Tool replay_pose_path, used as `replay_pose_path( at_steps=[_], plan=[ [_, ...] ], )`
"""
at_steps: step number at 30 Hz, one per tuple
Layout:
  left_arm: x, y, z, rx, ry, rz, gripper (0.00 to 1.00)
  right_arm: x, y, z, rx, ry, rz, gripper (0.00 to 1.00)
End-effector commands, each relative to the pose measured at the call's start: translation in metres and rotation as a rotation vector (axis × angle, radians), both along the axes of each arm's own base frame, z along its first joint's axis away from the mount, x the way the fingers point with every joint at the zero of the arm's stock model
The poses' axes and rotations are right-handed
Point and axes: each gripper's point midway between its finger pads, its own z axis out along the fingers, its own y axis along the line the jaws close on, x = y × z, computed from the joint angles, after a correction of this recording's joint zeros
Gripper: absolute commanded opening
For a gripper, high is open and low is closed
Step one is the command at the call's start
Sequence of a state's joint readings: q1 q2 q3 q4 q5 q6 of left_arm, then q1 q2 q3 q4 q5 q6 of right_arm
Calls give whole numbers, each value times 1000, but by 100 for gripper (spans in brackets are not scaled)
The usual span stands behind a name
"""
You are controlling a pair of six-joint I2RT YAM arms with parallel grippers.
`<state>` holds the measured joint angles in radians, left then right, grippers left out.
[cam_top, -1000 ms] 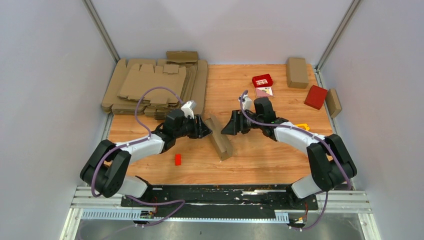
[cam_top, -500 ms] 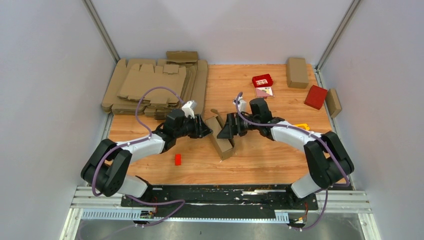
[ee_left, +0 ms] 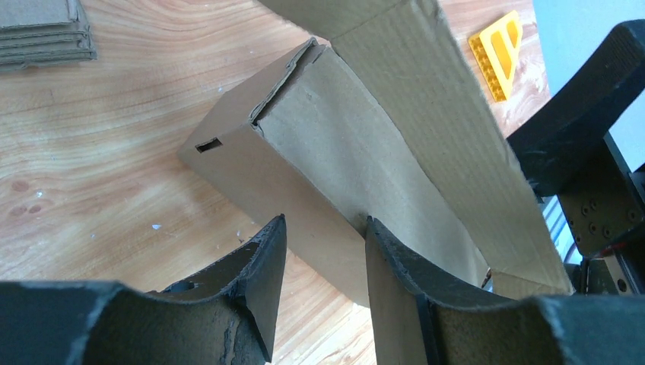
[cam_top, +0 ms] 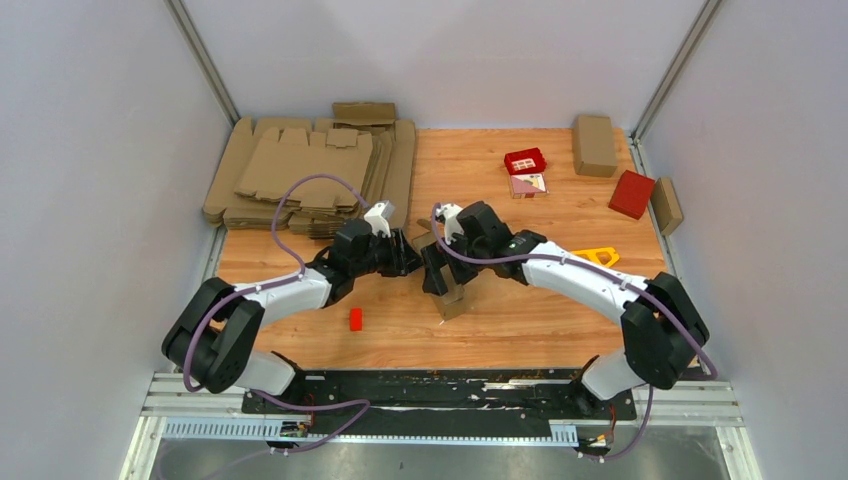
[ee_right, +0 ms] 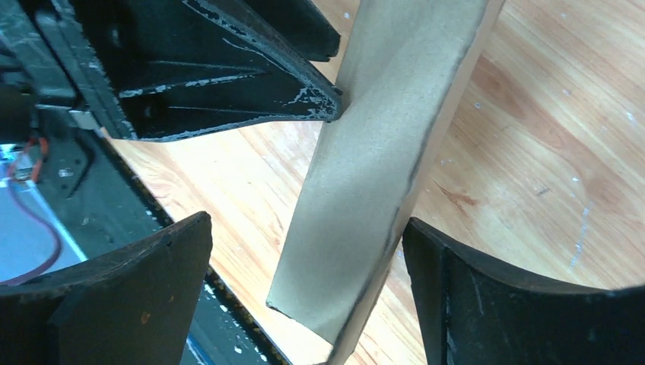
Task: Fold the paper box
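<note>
Brown cardboard sits at the middle of the wooden table [cam_top: 520,310]: the paper box [cam_top: 452,295], a small oblong carton, lies slantwise between the two arms with its long lid flap raised. From above most of it is covered by the grippers, and only its near end shows plainly.

The left gripper [cam_top: 408,256] reaches in from the left. Its wrist view shows the two dark fingers [ee_left: 262,258] about half parted, with the box's near long edge [ee_left: 357,220] wedged into the gap between them. Whether the pads truly press the cardboard I cannot tell.

The right gripper [cam_top: 436,268] comes in from the right and hangs over the box, its fingers [ee_right: 152,296] spread wide. In its own view the lid flap [ee_right: 373,182] stands between them, up against the right-hand one but clear of the other, so it holds nothing. The tip of the left gripper touches the flap's left side there.

At the far left lies a stack of flat cardboard sheets [cam_top: 310,175]. A small red block [cam_top: 355,319] sits near the left arm. Just beside the right arm lies a yellow triangle [cam_top: 597,257]. At the far right are a red tray [cam_top: 525,161], a red box [cam_top: 632,193] and two folded brown cartons [cam_top: 594,145].
</note>
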<state>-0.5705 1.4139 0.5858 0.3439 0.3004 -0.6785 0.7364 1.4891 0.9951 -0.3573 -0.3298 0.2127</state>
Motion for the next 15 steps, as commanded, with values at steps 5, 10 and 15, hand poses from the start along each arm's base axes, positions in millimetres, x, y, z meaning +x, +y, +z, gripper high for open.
replay_pose_path(
  at_steps=[5, 10, 15],
  plan=[
    [-8, 13, -24, 81, 52, 37, 49, 13, -20, -22, -289, -80, -65, 75],
    [-9, 14, -21, 82, 44, 34, 50, 14, -26, -25, -340, -106, -81, 63],
    [-10, 24, -13, 135, 15, 40, 57, 9, -31, -19, -334, -125, -61, 61]
  ],
)
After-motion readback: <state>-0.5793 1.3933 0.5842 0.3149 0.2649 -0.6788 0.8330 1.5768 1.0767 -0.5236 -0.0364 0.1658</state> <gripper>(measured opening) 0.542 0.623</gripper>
